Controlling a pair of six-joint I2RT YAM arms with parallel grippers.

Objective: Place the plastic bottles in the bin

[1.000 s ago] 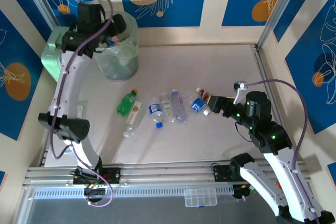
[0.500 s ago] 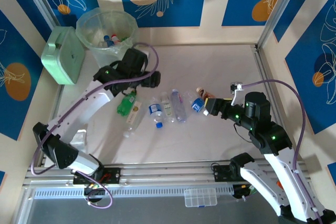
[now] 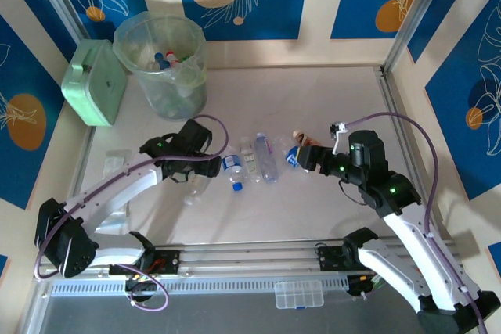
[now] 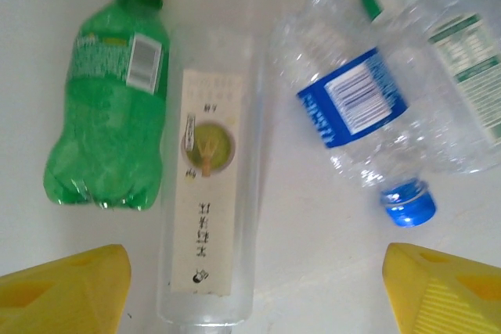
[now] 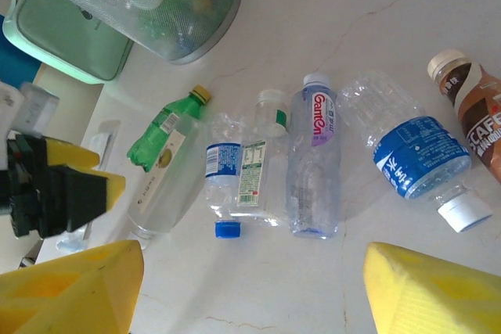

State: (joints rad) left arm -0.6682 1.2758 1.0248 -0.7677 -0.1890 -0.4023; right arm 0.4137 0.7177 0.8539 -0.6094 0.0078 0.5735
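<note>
The left tool (image 4: 254,279) hangs right over the clear bottle with the pale label (image 4: 207,217). Its yellow fingers (image 4: 66,287) are spread wide on both sides and hold nothing. From that wrist, the bottle lies long from 12 to 6 o'clock, so I think a squeeze across it would fit. The green bottle (image 4: 106,115) lies just beside it at 9 o'clock. The right tool (image 5: 250,295) is wide and empty too, near the brown bottle (image 5: 470,107). From above, the bin (image 3: 129,41) stands on the bench (image 3: 313,99) at 11 o'clock from the left tool, with a few bottles (image 3: 160,59) inside.

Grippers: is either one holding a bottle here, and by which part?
Nothing is held. The left gripper is open over the clear tea-label bottle; the right gripper is open near the white-capped blue-label bottle.
</note>
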